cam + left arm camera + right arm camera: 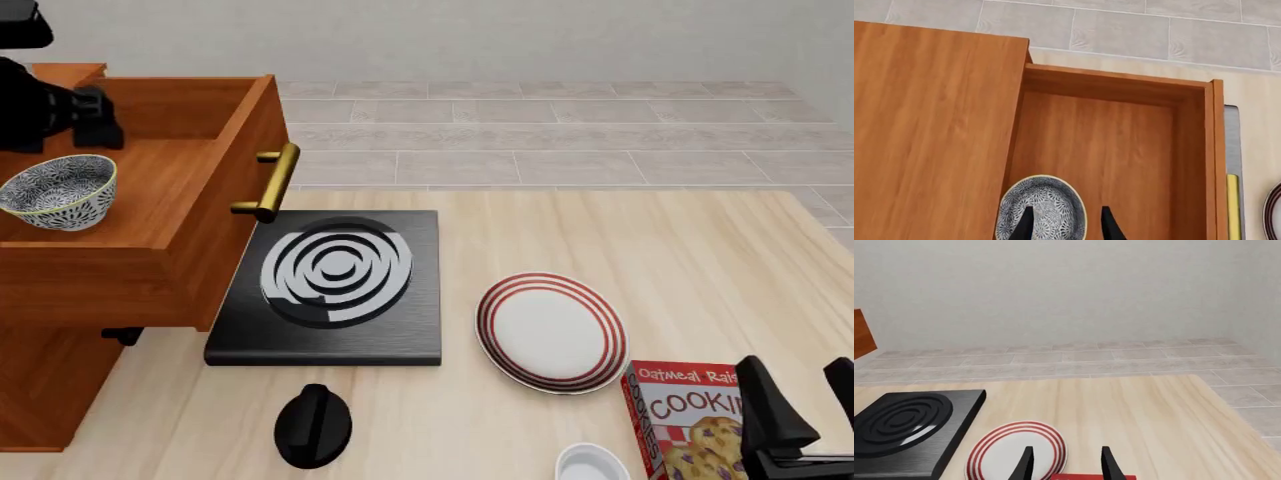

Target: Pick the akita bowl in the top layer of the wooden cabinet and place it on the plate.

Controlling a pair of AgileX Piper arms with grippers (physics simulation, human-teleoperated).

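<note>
A: Checking the cabinet first: where does the small round white akita bowl with the dark net pattern (pixel 58 191) sit?

B: It rests upright on the floor of the top layer (pixel 147 150), the uppermost reddish-brown drawer of the large wooden cabinet (pixel 54 385). That drawer is pulled out over the desk, and its brass bar handle (pixel 271 182) faces the black square stove with white rings (pixel 331 285).

A: State of the left gripper (pixel 1066 225)?

B: In the left wrist view its jaws are spread. One black fingertip (pixel 1024 226) overlaps the bowl's inside; the other lies just beside the rim, over the drawer floor. Whether either touches the bowl cannot be told.

A: And the right gripper (pixel 1066 466)?

B: Its jaws are spread and hold nothing. It hangs near the desk's front right corner, above a red cookie box (pixel 683 420).

A: Location of the round white plate with red rim rings (pixel 551 331)?

B: It lies flat on the light wooden desk (pixel 667 250), just right of the stove and bare on top. A black knob (pixel 312 425) lies in front of the stove, and a plain small white bowl (pixel 593 464) sits at the front edge beside the box.
</note>
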